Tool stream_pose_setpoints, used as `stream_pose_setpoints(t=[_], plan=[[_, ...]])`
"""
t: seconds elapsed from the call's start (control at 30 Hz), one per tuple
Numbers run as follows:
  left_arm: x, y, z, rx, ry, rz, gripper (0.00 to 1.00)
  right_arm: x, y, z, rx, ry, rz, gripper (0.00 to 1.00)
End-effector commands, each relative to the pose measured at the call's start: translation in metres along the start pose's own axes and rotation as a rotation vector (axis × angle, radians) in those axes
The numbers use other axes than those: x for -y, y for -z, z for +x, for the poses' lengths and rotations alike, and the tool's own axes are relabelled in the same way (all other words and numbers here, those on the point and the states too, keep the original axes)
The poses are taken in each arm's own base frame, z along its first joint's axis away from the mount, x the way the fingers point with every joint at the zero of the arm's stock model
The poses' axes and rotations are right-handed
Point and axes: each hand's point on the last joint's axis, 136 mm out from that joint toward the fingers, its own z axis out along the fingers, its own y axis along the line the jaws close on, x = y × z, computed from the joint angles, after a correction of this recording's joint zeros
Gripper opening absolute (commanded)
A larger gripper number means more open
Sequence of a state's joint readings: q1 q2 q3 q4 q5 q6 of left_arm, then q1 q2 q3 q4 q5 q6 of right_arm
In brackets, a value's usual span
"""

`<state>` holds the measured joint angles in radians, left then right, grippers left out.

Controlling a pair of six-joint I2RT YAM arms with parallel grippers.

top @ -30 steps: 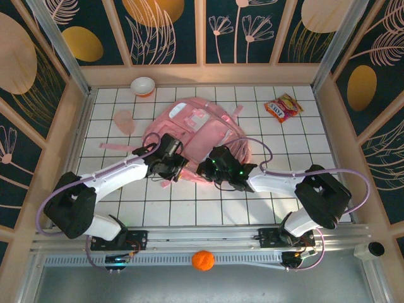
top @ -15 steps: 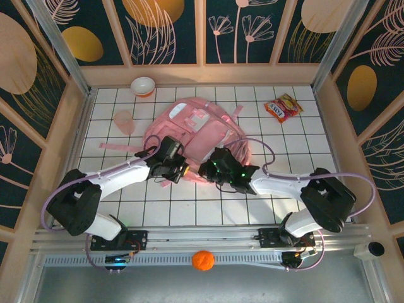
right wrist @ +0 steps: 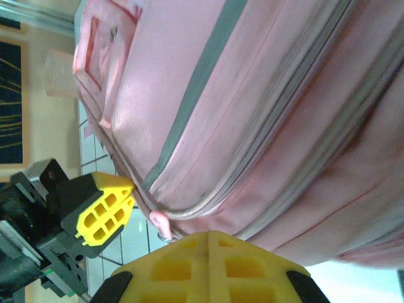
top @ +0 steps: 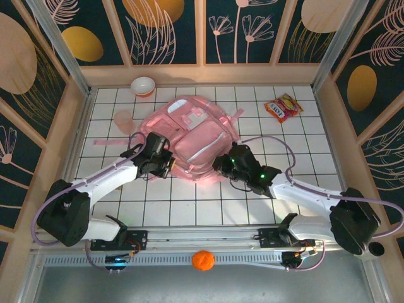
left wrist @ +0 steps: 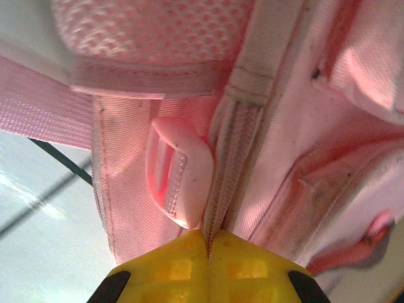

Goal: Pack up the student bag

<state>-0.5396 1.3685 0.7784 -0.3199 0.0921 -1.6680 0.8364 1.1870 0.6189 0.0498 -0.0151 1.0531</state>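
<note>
While my left gripper [left wrist: 207, 246] is clenched on the bag's [top: 192, 129] zip seam at its 8 o'clock edge, my right gripper [right wrist: 208, 246] is clenched at 5 o'clock; I cannot tell whether it pinches fabric. The bag lies mid-desk [top: 189, 208]. Beyond it are a cup [top: 124, 120] at 10 o'clock and a snack packet [top: 282, 107] at 2.

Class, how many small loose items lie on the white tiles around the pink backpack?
3: a bowl at the far left, a pink cup left of the student bag, a snack packet far right. The bag may hide others.
</note>
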Motion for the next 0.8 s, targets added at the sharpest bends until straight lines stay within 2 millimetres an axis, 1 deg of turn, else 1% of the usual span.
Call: stream_pose_setpoints(t=[0.0, 0.07, 0.17, 0.2, 0.23, 0.3, 0.33, 0.37, 0.43, 0.5, 0.63, 0.77], plan=[[-0.021, 0.003, -0.014, 0.069, -0.028, -0.07, 0.0, 0.01, 0.003, 0.0, 0.016, 0.047, 0.039, 0.0], [-0.018, 0.003, -0.014, 0.069, -0.032, -0.058, 0.0, 0.011, 0.004, 0.004, -0.007, 0.055, 0.04, 0.0], [-0.011, 0.003, -0.011, 0.049, -0.051, -0.041, 0.0, -0.009, 0.003, 0.017, -0.085, 0.09, -0.065, 0.0], [-0.01, 0.003, -0.01, 0.043, -0.057, -0.039, 0.0, -0.017, 0.0, 0.023, -0.121, 0.087, -0.09, 0.03], [-0.009, 0.003, -0.009, 0.039, -0.063, -0.036, 0.0, -0.022, -0.002, 0.028, -0.153, 0.08, -0.098, 0.1], [-0.007, 0.003, -0.008, 0.038, -0.074, -0.032, 0.0, -0.034, -0.01, 0.039, -0.195, 0.07, -0.07, 0.28], [-0.006, 0.004, -0.008, 0.037, -0.075, -0.029, 0.0, -0.036, -0.015, 0.043, -0.207, 0.06, -0.049, 0.32], [-0.006, 0.003, -0.008, 0.034, -0.074, -0.029, 0.0, -0.041, -0.021, 0.049, -0.223, 0.047, -0.031, 0.36], [-0.006, 0.003, -0.006, 0.026, -0.074, -0.026, 0.0, -0.05, -0.031, 0.058, -0.244, 0.031, -0.004, 0.38], [-0.007, 0.003, -0.006, 0.022, -0.072, -0.024, 0.0, -0.05, -0.043, 0.065, -0.253, 0.03, 0.055, 0.42], [-0.007, 0.005, -0.005, 0.018, -0.072, -0.018, 0.0, -0.042, -0.064, 0.069, -0.257, 0.036, 0.179, 0.43], [-0.007, 0.004, -0.004, 0.01, -0.073, -0.013, 0.0, -0.03, -0.074, 0.068, -0.248, 0.072, 0.296, 0.44]])
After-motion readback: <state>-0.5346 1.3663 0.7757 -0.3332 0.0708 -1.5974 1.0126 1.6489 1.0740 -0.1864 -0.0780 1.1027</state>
